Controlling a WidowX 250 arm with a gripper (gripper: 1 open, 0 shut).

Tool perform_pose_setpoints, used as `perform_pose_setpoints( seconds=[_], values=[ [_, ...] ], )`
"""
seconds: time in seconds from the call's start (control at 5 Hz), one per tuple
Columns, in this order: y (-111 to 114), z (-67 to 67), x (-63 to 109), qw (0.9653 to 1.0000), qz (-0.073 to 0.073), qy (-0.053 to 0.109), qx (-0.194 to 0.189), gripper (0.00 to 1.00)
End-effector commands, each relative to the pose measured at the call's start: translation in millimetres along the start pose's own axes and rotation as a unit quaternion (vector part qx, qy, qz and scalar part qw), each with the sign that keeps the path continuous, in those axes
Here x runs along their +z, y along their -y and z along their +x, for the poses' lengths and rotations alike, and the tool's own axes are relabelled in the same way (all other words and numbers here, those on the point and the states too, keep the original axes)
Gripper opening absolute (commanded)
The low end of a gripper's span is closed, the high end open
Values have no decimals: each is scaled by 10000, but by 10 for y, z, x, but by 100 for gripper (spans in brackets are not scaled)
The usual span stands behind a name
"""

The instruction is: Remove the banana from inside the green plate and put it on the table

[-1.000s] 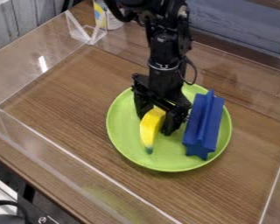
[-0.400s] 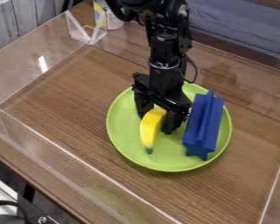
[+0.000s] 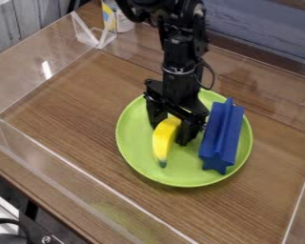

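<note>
1. Starting at the left, we have a broad stretch of bare wood on the table (image 3: 66,114), running out to its left edge and the clear wall. That's the sort of surface the banana has to end up on, and it isn't there: the delivery half of this job is all to be done!

2. Moving right, here's the green plate (image 3: 137,160), sitting nearer the table's front edge than its back edge. The plate is still the banana's home, so the removal isn't done either.

3. And there's the star, the banana (image 3: 163,145), lying inside the plate left of its middle, its lower tip pointing towards the front edge of the table, its upper end tucked in by the dark fingers.

4. Right above it, the gripper (image 3: 175,116), reaching in from the back edge, low over the plate. Its jaws are spread wide, one to each side of the banana's upper end as far as I can make out, and there's no grip on anything! Whether a finger brushes the fruit, I can't tell.

5. Last, on the plate's right side, the blue block (image 3: 221,135), close beside the gripper. It could get bumped as those jaws come in. I'd call this the approach nearly made; left to do: close, lift, carry clear of the rim, set down, let go.
</note>
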State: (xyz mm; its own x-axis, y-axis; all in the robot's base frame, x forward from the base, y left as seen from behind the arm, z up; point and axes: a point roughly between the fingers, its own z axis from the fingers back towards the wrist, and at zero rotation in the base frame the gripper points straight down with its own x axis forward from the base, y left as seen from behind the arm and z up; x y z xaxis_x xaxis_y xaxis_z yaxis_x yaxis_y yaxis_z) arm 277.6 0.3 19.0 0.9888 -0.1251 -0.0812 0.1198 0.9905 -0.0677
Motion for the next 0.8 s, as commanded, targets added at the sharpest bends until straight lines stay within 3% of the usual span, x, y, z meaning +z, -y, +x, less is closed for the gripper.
perform_pose_setpoints(
  seconds=[0.0,0.6],
  values=[
    [-46,-37,-4,10000,-38,-67,29,100],
    [-54,-75,-3,9997,-118,-199,75,100]
  ],
)
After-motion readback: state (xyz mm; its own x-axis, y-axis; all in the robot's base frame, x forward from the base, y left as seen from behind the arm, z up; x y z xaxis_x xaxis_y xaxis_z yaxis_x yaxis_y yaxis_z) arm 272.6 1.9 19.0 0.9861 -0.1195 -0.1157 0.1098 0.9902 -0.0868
